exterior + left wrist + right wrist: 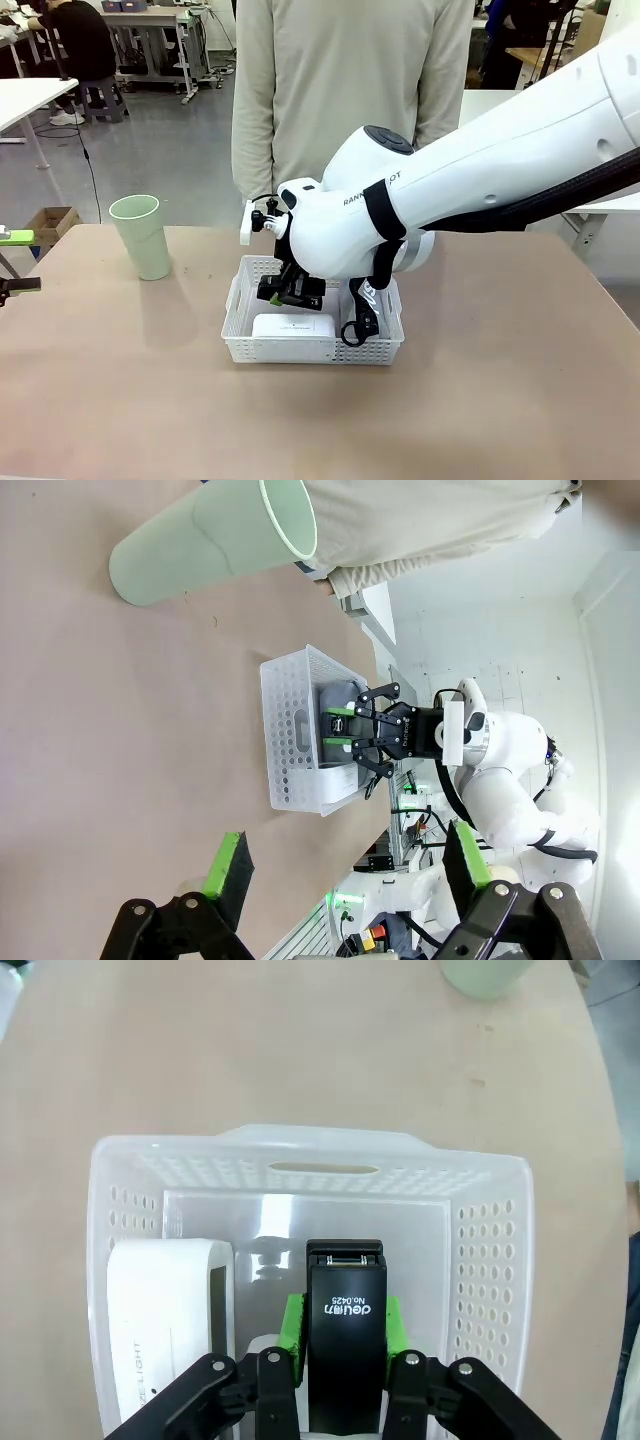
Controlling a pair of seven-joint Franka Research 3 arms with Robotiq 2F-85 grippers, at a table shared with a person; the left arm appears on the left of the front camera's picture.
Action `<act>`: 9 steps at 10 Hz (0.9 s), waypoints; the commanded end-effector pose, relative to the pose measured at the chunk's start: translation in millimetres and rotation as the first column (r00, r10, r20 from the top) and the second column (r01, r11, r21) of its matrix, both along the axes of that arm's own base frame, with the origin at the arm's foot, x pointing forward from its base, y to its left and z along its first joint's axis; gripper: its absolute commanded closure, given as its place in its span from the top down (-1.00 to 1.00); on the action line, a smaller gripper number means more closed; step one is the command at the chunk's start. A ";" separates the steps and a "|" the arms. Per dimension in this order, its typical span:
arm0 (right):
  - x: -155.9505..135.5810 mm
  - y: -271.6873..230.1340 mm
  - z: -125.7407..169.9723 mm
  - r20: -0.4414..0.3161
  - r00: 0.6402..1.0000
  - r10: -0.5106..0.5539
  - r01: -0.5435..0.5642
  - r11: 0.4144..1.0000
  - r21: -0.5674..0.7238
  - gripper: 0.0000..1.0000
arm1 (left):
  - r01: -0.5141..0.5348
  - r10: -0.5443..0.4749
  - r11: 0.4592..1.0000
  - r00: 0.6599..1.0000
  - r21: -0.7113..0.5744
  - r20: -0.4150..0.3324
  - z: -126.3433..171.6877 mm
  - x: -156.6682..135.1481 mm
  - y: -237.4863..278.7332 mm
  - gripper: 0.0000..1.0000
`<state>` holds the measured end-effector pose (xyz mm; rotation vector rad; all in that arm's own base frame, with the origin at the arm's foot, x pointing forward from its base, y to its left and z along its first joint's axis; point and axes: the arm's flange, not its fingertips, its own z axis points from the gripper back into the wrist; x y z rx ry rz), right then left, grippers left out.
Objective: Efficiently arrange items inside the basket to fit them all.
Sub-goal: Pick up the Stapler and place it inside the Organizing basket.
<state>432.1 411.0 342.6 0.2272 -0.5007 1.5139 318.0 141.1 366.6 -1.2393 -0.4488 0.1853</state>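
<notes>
While the left tool [348, 865] stands wide at the table's [120, 400] left edge near the pale green cup [141, 237], the right tool [344, 1325] clamps the black stapler [346, 1350] low in the basket [240, 345], long axis parallel to the white case [292, 327] just beside.

Black stapler [345, 1340] beside white case [165, 1310] inside the white lattice basket [490, 1260]; pale green cup [141, 236] upright, well apart

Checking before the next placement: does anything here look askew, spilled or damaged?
Nothing stands out: white case lies flat in the basket, black stapler is held squarely by the right gripper, green cup stands upright on the table.
</notes>
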 end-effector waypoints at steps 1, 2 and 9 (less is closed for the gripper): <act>4.1 -11.8 -8.8 -0.008 1.000 0.004 -0.004 1.000 -0.011 -0.61 | 0.007 -0.008 1.000 1.000 -0.010 -0.010 3.8 -2.3 0.3 1.00; 11.1 -13.7 -10.3 -0.027 1.000 -0.006 0.005 1.000 -0.015 -0.61 | 0.007 -0.008 1.000 1.000 -0.010 -0.010 3.8 -2.3 0.3 1.00; 23.8 -16.1 -23.8 -0.056 0.998 -0.003 -0.001 0.997 -0.075 -0.61 | 0.007 -0.008 1.000 1.000 -0.010 -0.010 3.8 -2.3 0.3 1.00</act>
